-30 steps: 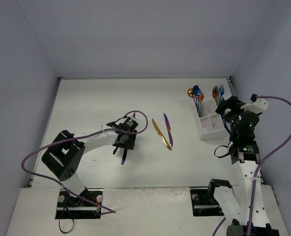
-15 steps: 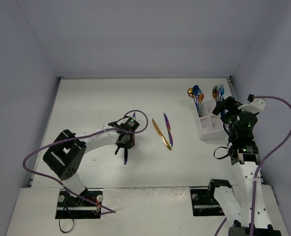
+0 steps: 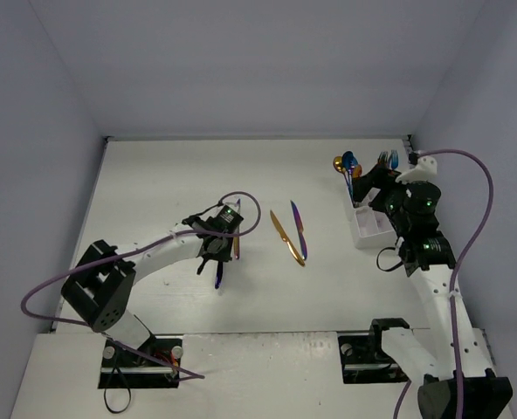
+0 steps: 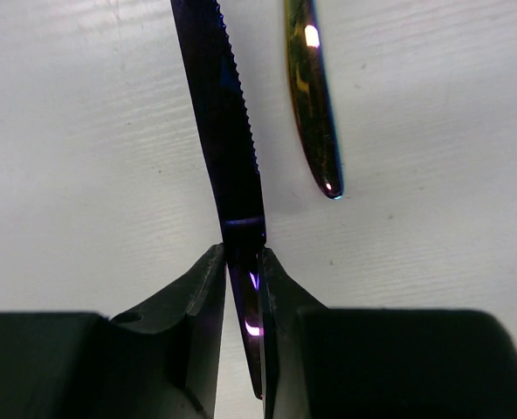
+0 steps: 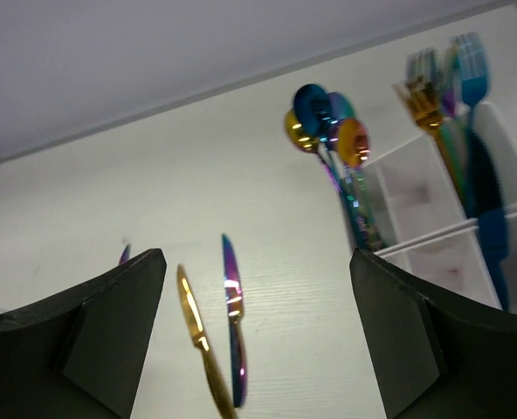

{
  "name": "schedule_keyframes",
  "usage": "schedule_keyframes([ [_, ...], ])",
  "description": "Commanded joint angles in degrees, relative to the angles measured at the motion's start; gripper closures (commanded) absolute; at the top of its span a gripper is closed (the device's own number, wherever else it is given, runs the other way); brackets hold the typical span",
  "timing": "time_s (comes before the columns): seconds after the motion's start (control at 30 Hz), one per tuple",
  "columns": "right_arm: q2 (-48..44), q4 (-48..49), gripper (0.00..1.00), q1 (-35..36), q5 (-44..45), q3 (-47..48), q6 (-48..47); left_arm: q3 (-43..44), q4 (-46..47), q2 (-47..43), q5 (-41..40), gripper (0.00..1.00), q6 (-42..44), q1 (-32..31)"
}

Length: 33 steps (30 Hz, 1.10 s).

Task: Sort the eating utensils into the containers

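Note:
My left gripper (image 3: 216, 255) (image 4: 241, 272) is shut on the handle of a dark purple serrated knife (image 4: 230, 148) (image 3: 218, 278), low over the table. A gold-brown utensil (image 4: 312, 105) (image 3: 236, 241) lies just beside it. A gold knife (image 3: 285, 237) (image 5: 199, 342) and a rainbow knife (image 3: 299, 229) (image 5: 233, 305) lie side by side mid-table. The white caddy (image 3: 369, 229) (image 5: 416, 202) holds spoons (image 3: 347, 166) (image 5: 327, 129) and forks (image 3: 387, 160) (image 5: 440, 87) upright. My right gripper (image 3: 369, 185) (image 5: 257, 262) is open and empty above the caddy, facing the two knives.
White walls bound the table at the back and both sides. A purple cable loops from each arm, the left one arching over the table near the gripper (image 3: 241, 209). The caddy stands near the back right corner.
My right arm has swung left, so its gripper now hangs over the caddy. My left gripper has closed on the purple knife and has shifted slightly left.

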Motion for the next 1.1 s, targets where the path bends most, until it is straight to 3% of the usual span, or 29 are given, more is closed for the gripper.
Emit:
schedule_keyframes([
  [0.0, 3.14, 3.54, 0.16, 4.50, -7.72, 3.96, 0.09, -0.20, 4.09, -7.97, -1.17, 1.00, 4.52, -0.21],
  [0.2, 8.95, 4.36, 0.16, 12.87, -10.52, 5.72, 3.90, -2.48, 11.62, -15.39, 2.24, 1.00, 8.55, -0.38],
  [0.53, 20.05, 11.08, 0.19, 29.48, -5.73, 9.40, 13.85, -1.10, 20.20, -24.31, 7.55, 1.00, 13.85, -1.96],
  [0.9, 30.18, 15.20, 0.22, 37.32, -2.49, 15.11, 16.11, 1.17, 22.76, -25.15, 8.73, 1.00, 16.80, -5.26],
  [1.07, 32.40, 15.74, 0.34, 38.74, -1.88, 15.00, 16.53, 1.74, 23.41, -24.97, 8.10, 1.00, 17.48, -5.88],
])
